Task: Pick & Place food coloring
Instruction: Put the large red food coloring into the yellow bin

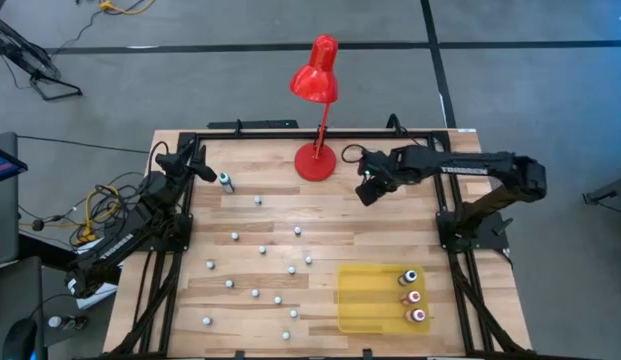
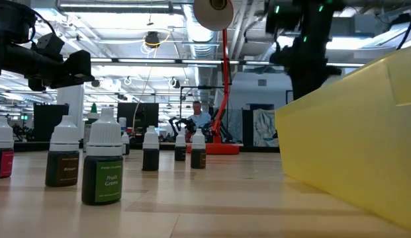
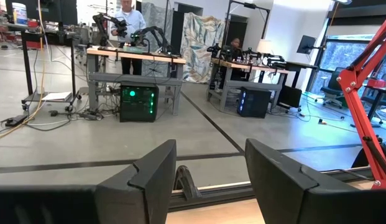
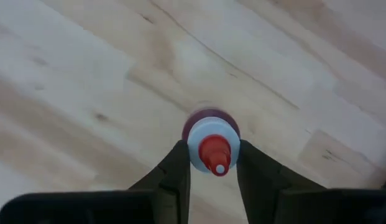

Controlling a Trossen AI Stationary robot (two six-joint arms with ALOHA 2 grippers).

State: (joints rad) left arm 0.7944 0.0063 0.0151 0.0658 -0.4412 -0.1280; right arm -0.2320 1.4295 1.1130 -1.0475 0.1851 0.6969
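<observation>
Right hand (image 4: 208, 163) closed on red-tipped food coloring bottle (image 4: 211, 144), above table (image 4: 87, 81), near lamp (image 1: 316, 120)

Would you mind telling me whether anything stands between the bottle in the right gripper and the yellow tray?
Nothing visible does. The right gripper holds a bottle near the lamp base. The wood between it and the yellow tray looks bare; the nearest upright bottles stand off to the left of that path.

This is a robotics lab in an open industrial hall. Beyond the pale wooden table (image 1: 320, 215), other workbenches (image 3: 133, 57) carry dark robot arms (image 3: 149, 34) over computer towers (image 3: 137, 102) on a grey concrete floor (image 3: 118, 140). Exposed ceiling ducts and strip lights (image 2: 116, 8) run overhead.
</observation>
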